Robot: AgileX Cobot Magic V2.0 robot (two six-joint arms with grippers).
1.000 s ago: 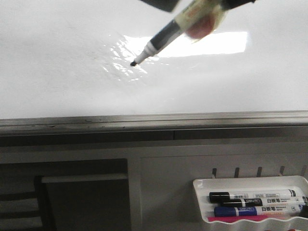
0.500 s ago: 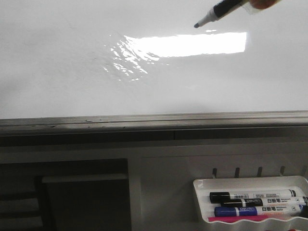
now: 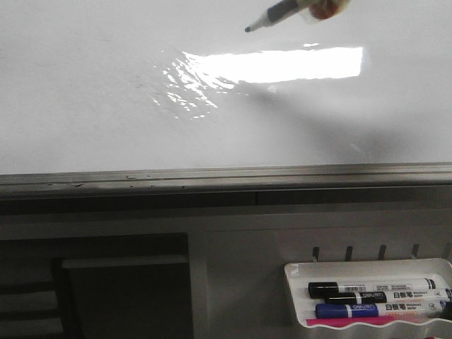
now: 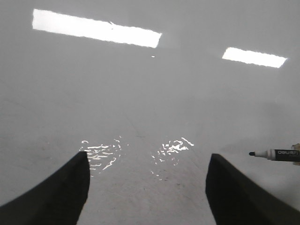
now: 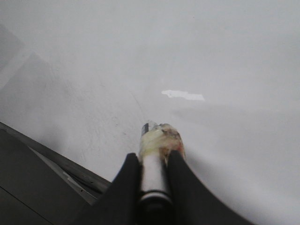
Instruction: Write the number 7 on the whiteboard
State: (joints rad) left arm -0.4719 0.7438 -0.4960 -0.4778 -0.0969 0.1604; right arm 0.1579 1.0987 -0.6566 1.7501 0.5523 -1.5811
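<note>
**Marker held off the whiteboard, no clear 7 on it**

My right gripper (image 5: 153, 176) was closed on a marker (image 3: 277, 14), its two dark fingers (image 5: 126, 180) pinching the barrel just behind a wad of yellowish tape. In the front view the marker's dark tip hung just beyond the bright glare strip (image 3: 282, 65) on the whiteboard (image 3: 85, 113), with the marker's shadow falling on the near side of that strip. I could not tell whether the tip touched the board.

My left gripper (image 4: 147, 187) was spread wide open over the whiteboard, holding nothing (the marker's tip showed just beside one of its fingers).

The number 7 was not legible; only faint marks showed beside the wrinkled film patch (image 3: 180, 88), next to the glare strip.

Well on the near side of the glare strip, past the grey edge strip (image 3: 226, 176), a white tray (image 3: 296, 272) held spare markers (image 3: 374, 289).
</note>
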